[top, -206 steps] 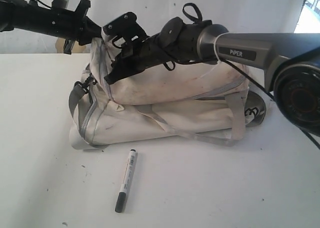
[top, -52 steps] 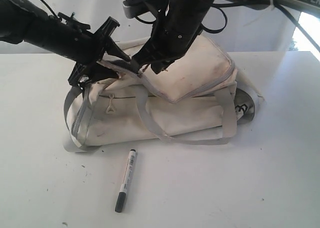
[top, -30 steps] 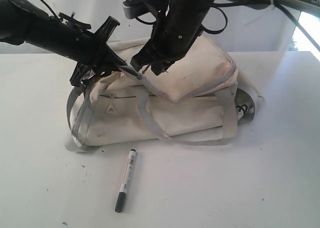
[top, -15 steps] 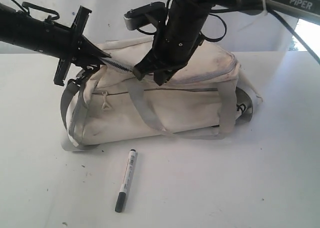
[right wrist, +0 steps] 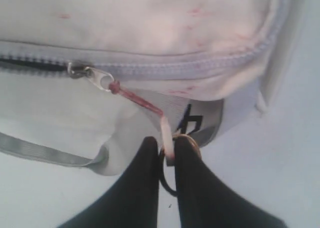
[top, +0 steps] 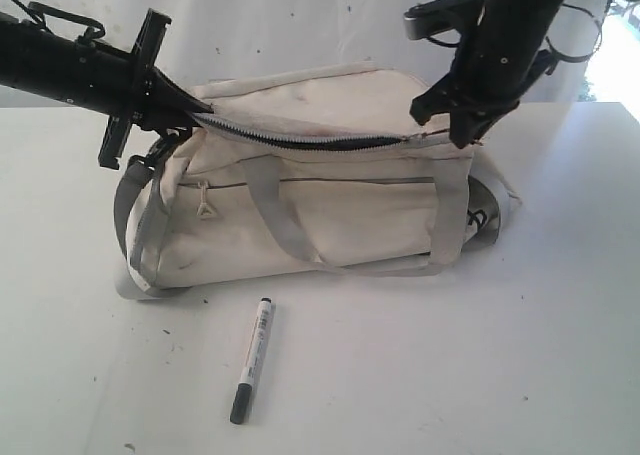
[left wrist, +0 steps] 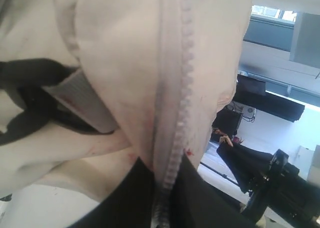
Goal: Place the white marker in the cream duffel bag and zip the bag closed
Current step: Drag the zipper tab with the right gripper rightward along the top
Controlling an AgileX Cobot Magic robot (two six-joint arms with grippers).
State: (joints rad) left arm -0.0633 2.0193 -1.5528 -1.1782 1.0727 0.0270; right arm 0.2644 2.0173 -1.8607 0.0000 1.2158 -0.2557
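Resting on worktop: cream duffel bag point(top: 340, 225), lying lengthwise toward the far edge of the worktop point(top: 470, 375), about mid-width.
Bag top: main zipper point(top: 300, 138) parted along most of its length; a narrow dark gap shows between the rows of teeth.
Slider: slider point(right wrist: 77, 70) sits near the bag's right end; beyond it the teeth are meshed.
Pull cord: pale, pink-stained cord point(right wrist: 142, 101) tied to the slider's tab, running taut to the right pincer.
Left pincer: left pincer point(top: 198, 110) at the bag's left end, pressed together on the zipper tape and cream fabric; the fingers point(left wrist: 200, 198) clamp either side of the teeth.
Right pincer: right pincer point(right wrist: 167, 148) at the bag's right end, above the worktop, pinching the free end of the cord between nearly closed fingers.
Bag trim: grey webbing handle point(top: 290, 230) loops down the front face; grey shoulder strap point(top: 130, 225) hangs at the left end.
White marker: white marker point(top: 252, 359) lies flat on the worktop in front of the bag, apart from it, toward the near edge and left of middle; dark cap points to the near edge.
Marker contact: neither pincer touches it.
Bag interior: cannot tell the contents through the gap.
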